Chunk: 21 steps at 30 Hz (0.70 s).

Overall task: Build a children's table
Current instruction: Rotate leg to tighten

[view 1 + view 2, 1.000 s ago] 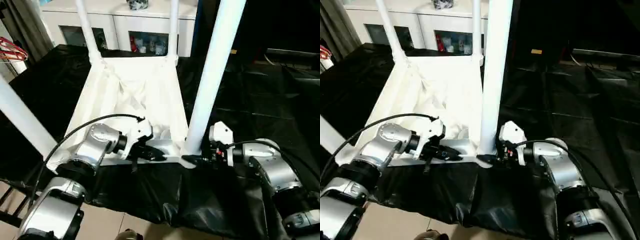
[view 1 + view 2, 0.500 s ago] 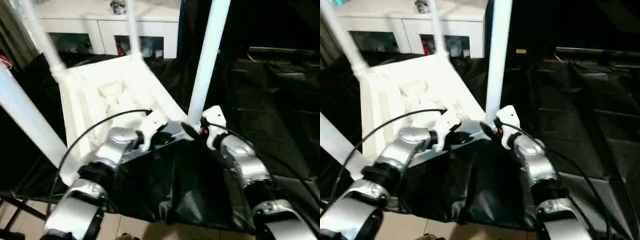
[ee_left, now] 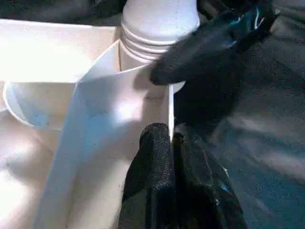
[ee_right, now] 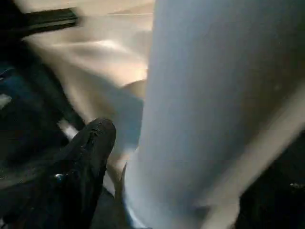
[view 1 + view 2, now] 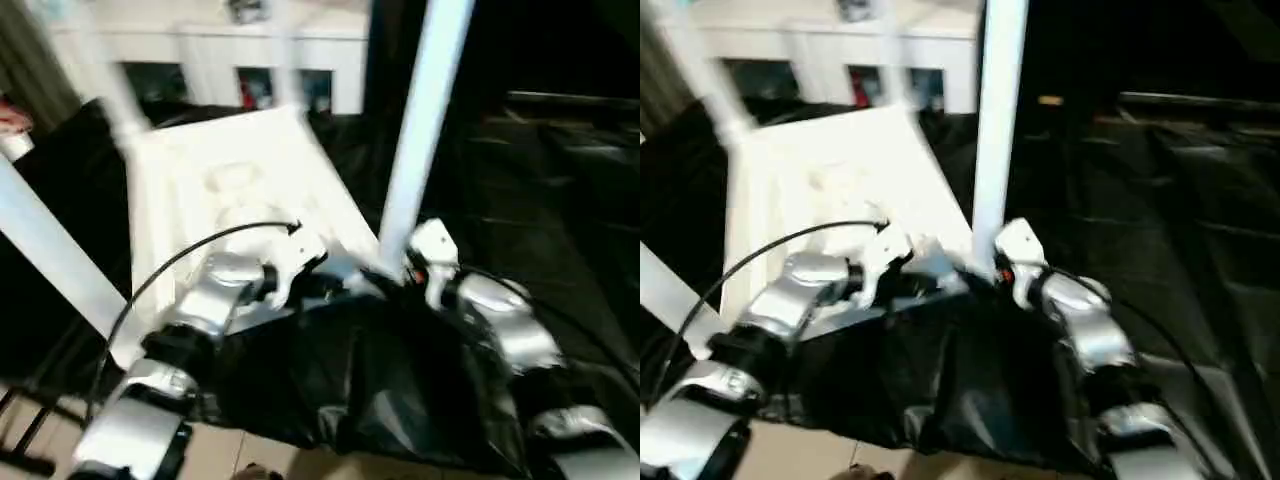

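Observation:
The white children's table (image 5: 230,180) lies upside down on black sheeting with its legs pointing up. Its near right leg (image 5: 420,130) rises from a corner socket between my two grippers. My left gripper (image 5: 333,285) is shut on the thin rim (image 3: 169,105) of the top, right beside that socket; the wrist view shows both its pads (image 3: 155,148) pinching it. My right gripper (image 5: 390,272) holds the base of this leg (image 4: 214,95). One of its fingers (image 4: 93,152) presses beside the base, and the other is hidden behind the leg. Another leg (image 5: 50,250) slants at the left.
Black sheeting (image 5: 380,380) covers the work surface and hangs over its near edge above a tan floor (image 5: 250,450). A white cabinet with glass doors (image 5: 230,60) stands behind the table. A red object (image 5: 10,115) sits at the far left.
Over the last second the table has turned, and its near right corner has moved across the sheeting with both grippers on it. The camera has also shifted. Little differs from half a second ago.

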### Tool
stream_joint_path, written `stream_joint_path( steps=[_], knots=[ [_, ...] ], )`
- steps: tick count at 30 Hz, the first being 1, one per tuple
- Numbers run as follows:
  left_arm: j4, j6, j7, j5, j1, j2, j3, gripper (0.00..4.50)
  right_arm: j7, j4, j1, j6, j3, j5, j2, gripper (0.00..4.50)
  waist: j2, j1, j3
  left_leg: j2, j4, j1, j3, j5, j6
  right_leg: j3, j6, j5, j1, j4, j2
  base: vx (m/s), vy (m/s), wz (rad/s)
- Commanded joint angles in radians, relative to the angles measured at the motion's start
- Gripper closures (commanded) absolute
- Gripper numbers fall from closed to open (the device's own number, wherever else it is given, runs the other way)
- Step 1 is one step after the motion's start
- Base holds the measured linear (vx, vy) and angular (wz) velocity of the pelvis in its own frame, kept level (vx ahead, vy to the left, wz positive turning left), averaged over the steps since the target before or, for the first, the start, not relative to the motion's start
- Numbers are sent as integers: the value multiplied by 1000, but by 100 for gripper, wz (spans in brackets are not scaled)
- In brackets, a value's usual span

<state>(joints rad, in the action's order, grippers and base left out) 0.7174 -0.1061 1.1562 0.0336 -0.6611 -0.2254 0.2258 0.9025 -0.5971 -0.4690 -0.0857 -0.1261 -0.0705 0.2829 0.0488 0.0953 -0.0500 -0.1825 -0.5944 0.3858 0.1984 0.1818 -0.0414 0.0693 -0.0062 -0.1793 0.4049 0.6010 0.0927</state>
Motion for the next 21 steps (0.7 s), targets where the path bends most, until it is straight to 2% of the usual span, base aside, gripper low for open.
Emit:
stream_joint_path(
  steps=[1,3,4,6,8,10,13,16,21],
  knots=[
    [-40,42,39,-44,-23,14,0,450,89,23,16,10,-56,-15,-6,78,-11,4,72,-54,63,-18,-21,159,121,-40,-272,-102,-50,-57,61,0,0,0],
    [-25,46,77,-43,-31,-8,1,450,167,47,27,24,-71,-33,21,78,-9,9,70,-56,64,-20,-21,173,113,-40,-275,-119,-47,-59,62,0,0,0],
    [-25,46,77,-43,-31,-8,1,450,167,47,27,24,-71,-33,21,78,-11,11,69,-55,65,-20,-21,179,111,-40,-273,-129,-49,-61,62,0,0,0],
    [-16,48,128,-45,-35,-33,1,450,291,80,49,39,-105,-45,67,78,-17,18,69,-56,66,-21,-21,183,105,-42,-264,-145,-49,-61,64,0,0,0],
    [-17,47,137,-48,-35,-36,1,450,309,85,52,39,-110,-47,74,78,-15,24,70,-57,65,-22,-20,180,105,-43,-265,-144,-47,-60,65,0,0,0],
    [-22,39,163,-59,-35,-46,3,450,347,99,57,49,-115,-58,89,92,-21,26,69,-56,66,-19,-21,170,103,-42,-265,-144,-49,-59,65,0,0,0],
    [-22,41,189,-67,-34,-54,3,450,382,113,58,62,-114,-73,100,92,-20,29,69,-56,65,-20,-21,169,100,-43,-263,-159,-48,-60,67,0,0,0],
    [-28,39,204,-71,-29,-55,3,450,391,124,59,72,-115,-80,102,124,-17,31,70,-57,65,-20,-22,161,99,-42,-263,-157,-48,-59,67,0,0,0],
    [-31,45,193,-70,-23,-47,2,450,368,129,64,81,-109,-74,91,163,-20,34,71,-56,64,-20,-21,150,100,-42,-261,-147,-48,-58,66,0,0,0]
  ],
)
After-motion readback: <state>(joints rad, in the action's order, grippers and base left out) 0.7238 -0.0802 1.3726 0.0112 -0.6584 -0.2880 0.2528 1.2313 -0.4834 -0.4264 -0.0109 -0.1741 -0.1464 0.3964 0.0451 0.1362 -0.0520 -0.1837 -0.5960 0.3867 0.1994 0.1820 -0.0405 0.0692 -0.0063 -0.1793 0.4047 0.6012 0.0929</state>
